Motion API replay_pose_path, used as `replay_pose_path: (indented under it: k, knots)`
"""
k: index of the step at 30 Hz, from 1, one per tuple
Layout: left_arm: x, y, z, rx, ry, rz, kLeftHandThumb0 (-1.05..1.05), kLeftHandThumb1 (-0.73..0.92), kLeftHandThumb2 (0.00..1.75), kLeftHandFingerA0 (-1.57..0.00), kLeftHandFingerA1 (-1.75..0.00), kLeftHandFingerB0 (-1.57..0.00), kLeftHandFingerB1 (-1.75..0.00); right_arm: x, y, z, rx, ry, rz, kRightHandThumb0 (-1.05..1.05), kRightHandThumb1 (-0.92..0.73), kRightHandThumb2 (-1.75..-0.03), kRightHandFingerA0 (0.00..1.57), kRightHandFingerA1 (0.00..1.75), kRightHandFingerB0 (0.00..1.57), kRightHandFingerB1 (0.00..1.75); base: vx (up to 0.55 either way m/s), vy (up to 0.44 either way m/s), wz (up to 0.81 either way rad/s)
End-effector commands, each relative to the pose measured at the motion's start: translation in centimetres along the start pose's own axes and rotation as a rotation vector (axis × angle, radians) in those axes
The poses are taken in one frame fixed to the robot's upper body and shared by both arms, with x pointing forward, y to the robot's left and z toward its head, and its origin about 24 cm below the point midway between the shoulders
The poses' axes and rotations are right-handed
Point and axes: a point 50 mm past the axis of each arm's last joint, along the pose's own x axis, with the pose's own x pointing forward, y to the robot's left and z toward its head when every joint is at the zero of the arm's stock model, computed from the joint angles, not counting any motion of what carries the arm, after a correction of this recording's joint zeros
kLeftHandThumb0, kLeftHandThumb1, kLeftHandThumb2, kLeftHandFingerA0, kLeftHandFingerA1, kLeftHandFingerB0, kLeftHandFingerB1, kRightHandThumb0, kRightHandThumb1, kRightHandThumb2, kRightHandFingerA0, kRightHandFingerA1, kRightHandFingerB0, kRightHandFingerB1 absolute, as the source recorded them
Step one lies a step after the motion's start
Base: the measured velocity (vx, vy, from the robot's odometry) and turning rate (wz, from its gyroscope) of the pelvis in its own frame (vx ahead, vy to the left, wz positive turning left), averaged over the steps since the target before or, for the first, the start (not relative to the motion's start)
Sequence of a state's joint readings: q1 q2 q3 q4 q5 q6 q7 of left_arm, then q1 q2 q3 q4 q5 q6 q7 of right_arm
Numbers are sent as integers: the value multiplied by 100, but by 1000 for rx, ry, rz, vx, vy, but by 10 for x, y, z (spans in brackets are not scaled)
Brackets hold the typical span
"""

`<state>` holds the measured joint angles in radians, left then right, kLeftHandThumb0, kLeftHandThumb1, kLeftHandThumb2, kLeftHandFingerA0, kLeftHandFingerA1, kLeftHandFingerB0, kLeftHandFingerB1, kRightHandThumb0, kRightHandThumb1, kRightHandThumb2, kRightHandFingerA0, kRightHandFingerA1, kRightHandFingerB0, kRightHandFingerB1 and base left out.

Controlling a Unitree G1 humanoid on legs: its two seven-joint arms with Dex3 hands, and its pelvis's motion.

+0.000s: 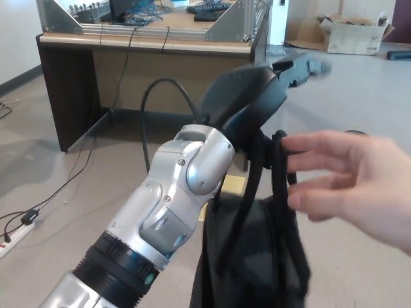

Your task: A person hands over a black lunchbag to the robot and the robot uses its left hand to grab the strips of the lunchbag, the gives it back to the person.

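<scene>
Head view: one picture, looking down past the robot's raised left arm.
Left hand: seen from the back, lifted above the bag; one finger sticks out toward the upper right, blurred. The straps run up against its underside and seem to hang from it. Whether the fingers are curled round them cannot be told, since the back of the hand hides the grip.
Left forearm: silver shell with a black cuff near the bottom edge, coming in from the lower left; a black cable loops up behind it.
Right hand: not showing.
Bag: black, hanging low in the middle of the picture, just below the left hand, its lower part cut off by the bottom edge.
Straps: black, drawn together and running nearly straight up from the bag to the robot hand.
Person's hand: comes in from the right, fingers spread and touching the straps from the side, not closed on them.
Desk: wooden, well behind, with metal frames and cables on top.
Box: cardboard, on the floor at far upper right.
</scene>
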<state>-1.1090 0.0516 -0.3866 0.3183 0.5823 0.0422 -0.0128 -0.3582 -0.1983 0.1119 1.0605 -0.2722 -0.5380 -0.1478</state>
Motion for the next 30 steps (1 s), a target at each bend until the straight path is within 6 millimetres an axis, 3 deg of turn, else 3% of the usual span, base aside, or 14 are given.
replay_pose_path:
  k: [1,2,5,6,7,8,16,21,22,23,30]
  knots:
    - [1,11,18,-80,-238,560,-27,50,82,-121,-147,-99,-135,0,-4,-2,6,9,-12,-56,-53,-91,39,57,33,51,0,0,0]
    - [1,12,19,-83,-237,575,-18,64,59,-88,-175,-67,-166,1,-4,-1,8,10,-13,-56,-53,-91,39,57,33,51,0,0,0]
    - [2,16,17,-67,-225,613,-22,64,59,-91,-175,-72,-158,2,-6,-1,2,14,-12,-56,-54,-92,39,57,33,51,0,0,0]
    - [1,17,15,-47,-219,628,-34,46,81,-122,-146,-97,-131,2,-6,-1,-1,14,-12,-53,-67,-60,44,44,44,39,0,0,0]
    - [1,18,15,-36,-214,638,-34,46,81,-122,-146,-97,-131,2,-6,-1,-3,13,-12,-53,-67,-60,44,44,44,39,0,0,0]
    - [0,22,13,-45,-214,651,-26,66,58,-85,-175,-62,-171,2,-6,-1,-2,13,-10,-53,-67,-61,44,44,44,39,0,0,0]
    - [-8,45,7,-131,-237,753,-18,61,55,-84,-175,-65,-175,0,-3,-3,0,17,0,-54,-68,-60,46,45,45,40,0,0,0]
    - [-20,76,-11,-50,-223,878,-17,63,57,-86,-175,-65,-175,-1,-3,-4,-10,17,6,-57,-68,-60,47,45,45,40,0,0,0]
    - [-24,85,-17,-39,-215,896,-16,64,57,-86,-175,-65,-175,-1,-3,-4,-8,14,5,-59,-56,-95,47,61,33,51,0,0,0]
    - [-31,96,-24,6,-203,941,-18,64,58,-87,-175,-64,-175,0,-4,-3,-11,14,9,-57,-68,-61,51,46,47,41,0,0,0]
    - [-62,120,-46,96,-211,1009,-20,66,59,-88,-175,-66,-175,-2,-2,-5,12,15,6,-54,-67,-59,52,46,49,42,0,0,0]
